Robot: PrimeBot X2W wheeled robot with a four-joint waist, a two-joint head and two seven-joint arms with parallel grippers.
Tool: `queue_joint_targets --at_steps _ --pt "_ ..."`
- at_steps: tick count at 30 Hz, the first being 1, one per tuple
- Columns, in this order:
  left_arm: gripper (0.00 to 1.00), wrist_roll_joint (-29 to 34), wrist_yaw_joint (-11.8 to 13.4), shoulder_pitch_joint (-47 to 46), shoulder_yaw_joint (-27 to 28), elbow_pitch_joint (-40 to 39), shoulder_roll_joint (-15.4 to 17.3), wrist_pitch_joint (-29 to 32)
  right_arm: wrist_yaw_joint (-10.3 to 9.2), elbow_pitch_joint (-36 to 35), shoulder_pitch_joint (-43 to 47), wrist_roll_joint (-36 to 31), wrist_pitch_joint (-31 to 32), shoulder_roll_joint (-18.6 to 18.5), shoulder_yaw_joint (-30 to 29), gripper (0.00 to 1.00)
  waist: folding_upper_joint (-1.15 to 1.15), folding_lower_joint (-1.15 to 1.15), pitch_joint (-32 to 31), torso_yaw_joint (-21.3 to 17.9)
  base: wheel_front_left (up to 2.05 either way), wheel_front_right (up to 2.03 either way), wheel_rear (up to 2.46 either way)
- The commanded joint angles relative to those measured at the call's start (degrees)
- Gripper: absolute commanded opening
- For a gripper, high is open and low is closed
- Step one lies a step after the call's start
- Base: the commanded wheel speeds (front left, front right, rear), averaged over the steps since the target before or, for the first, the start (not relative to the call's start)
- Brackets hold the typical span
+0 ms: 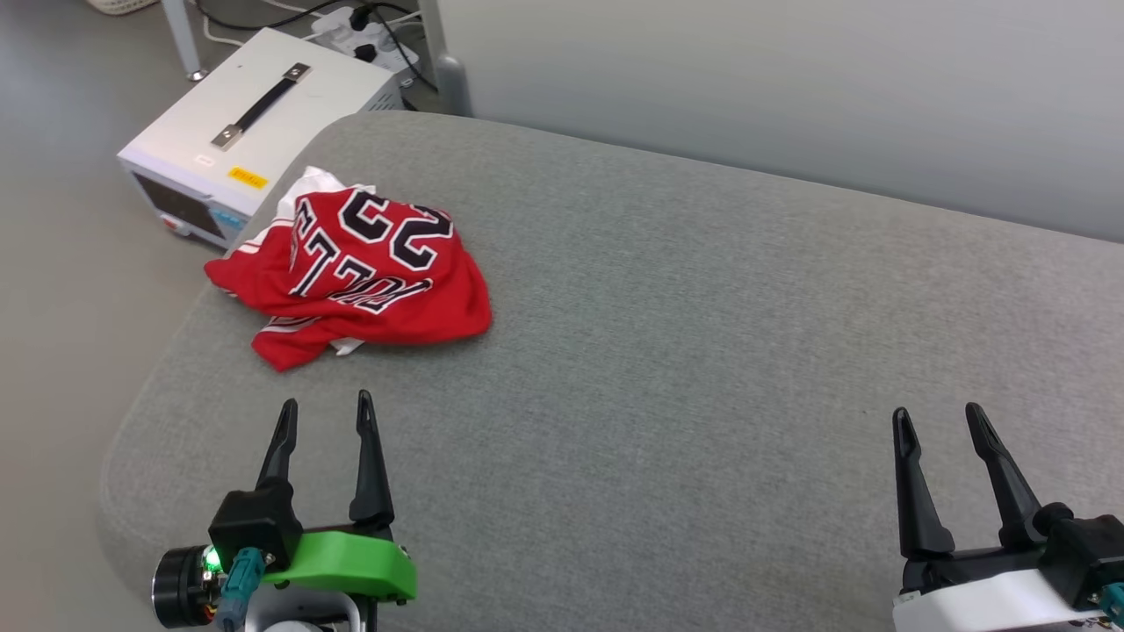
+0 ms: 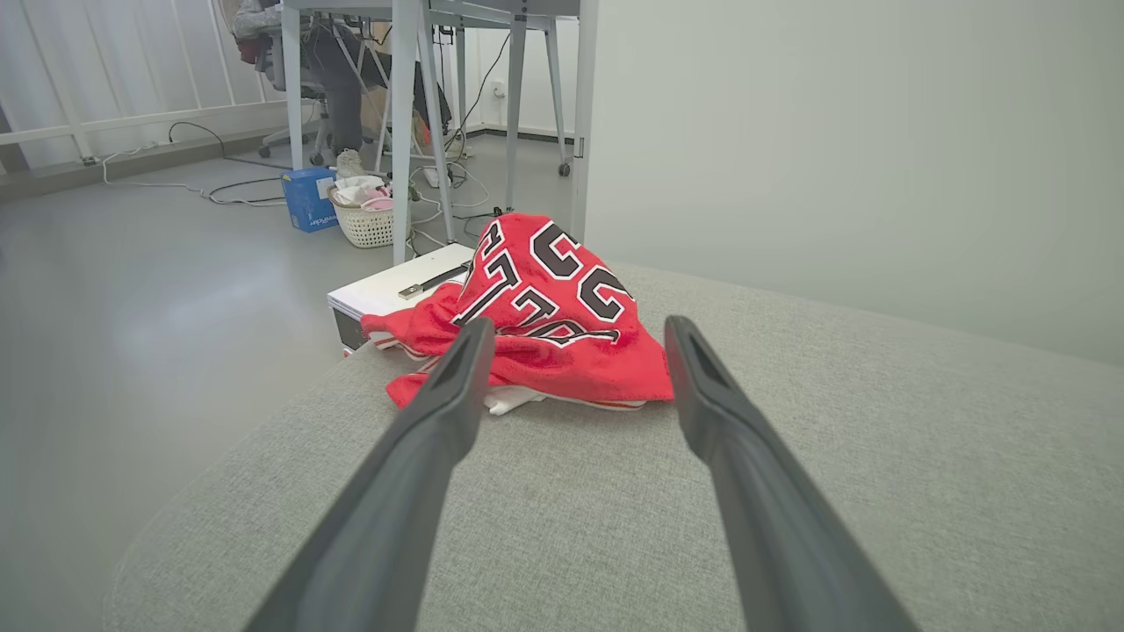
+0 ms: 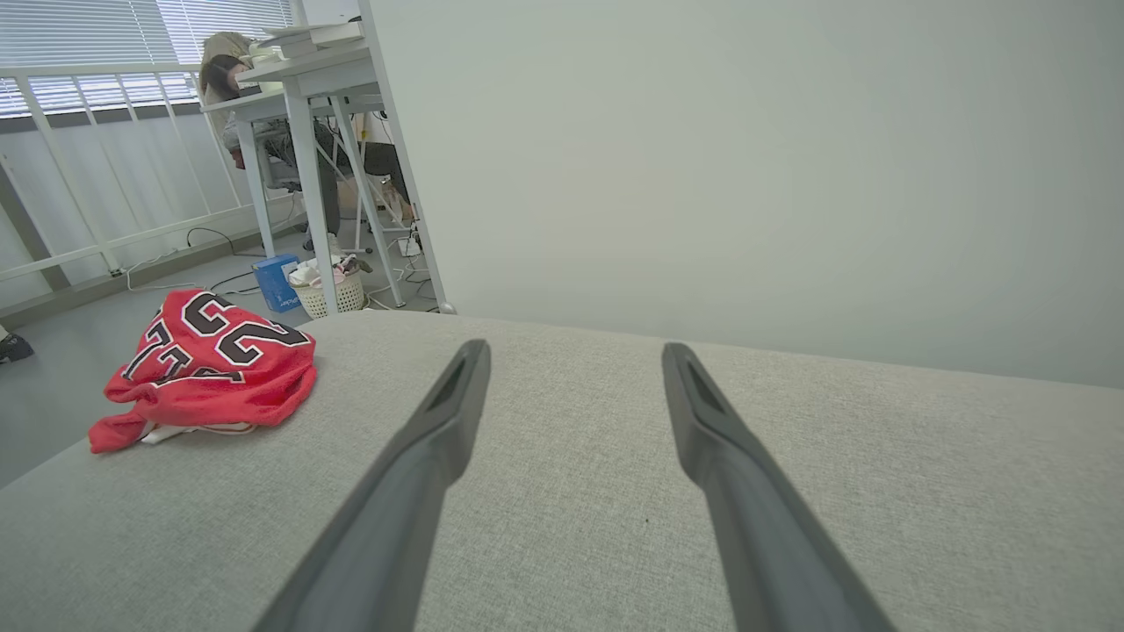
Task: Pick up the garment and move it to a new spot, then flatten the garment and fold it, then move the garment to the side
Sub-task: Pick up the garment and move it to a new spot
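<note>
Left tool [image 1: 326,402] spread apart, empty, aimed at crumpled red jersey [image 1: 360,272] just ahead, likely for pickup; right tool [image 1: 937,411] apart, idle.

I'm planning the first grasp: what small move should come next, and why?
Probably ease the left claw forward and down onto the crumpled red jersey: it lies heaped just ahead of that open claw, near the left edge of the grey padded surface, while the open right claw sits far off.

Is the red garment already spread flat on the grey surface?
No, the garment lies crumpled in a heap near the far left edge of the grey surface.
</note>
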Motion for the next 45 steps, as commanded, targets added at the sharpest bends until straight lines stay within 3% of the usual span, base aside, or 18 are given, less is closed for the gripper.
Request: queue_joint_targets --at_steps 1,12,22,28,33,37,45 --pt "1.0 -0.5 0.2 -1.0 0.3 0.1 -0.2 -0.3 -0.04 -0.3 -1.1 -0.4 -0.3 -0.1 0.2 1.0 0.0 0.0 1.1 4.6 0.0 0.0 0.0" --pt "1.0 -2.2 0.6 -0.7 1.2 0.6 -0.2 -0.3 -0.04 -0.3 -1.5 -1.2 -0.3 -0.1 1.0 1.0 0.0 0.0 1.6 10.9 0.0 0.0 0.0" --pt "1.0 -2.7 0.2 -0.5 1.9 1.2 -0.2 -0.3 -0.04 -0.2 -1.6 -1.3 -0.3 -0.1 1.8 1.0 0.0 0.0 1.8 11.2 0.0 0.0 0.0" --pt "1.0 -2.4 -6.2 -7.2 4.9 1.6 0.2 -0.3 -0.04 -0.8 -2.5 -2.9 -0.3 -0.1 1.8 1.0 0.0 0.0 4.3 9.8 0.0 0.0 0.0" --pt "1.0 -3.2 -10.5 -18.1 8.3 4.7 4.3 -0.3 -0.04 -1.3 -4.5 -4.8 -0.3 -0.1 1.9 1.0 0.0 0.0 7.8 7.6 0.0 0.0 0.0" --pt "1.0 -5.6 -11.5 -28.1 7.9 9.9 10.9 -0.3 -0.04 -1.6 -6.3 -5.7 -0.3 -0.5 2.6 1.0 0.0 0.0 10.8 5.1 0.0 0.0 0.0" --pt "1.0 -16.8 -11.6 -41.4 -5.2 17.2 25.0 2.1 -0.04 -2.7 -8.7 -6.0 -0.3 -1.4 2.7 1.0 0.0 0.0 15.4 1.3 0.0 0.0 0.0"
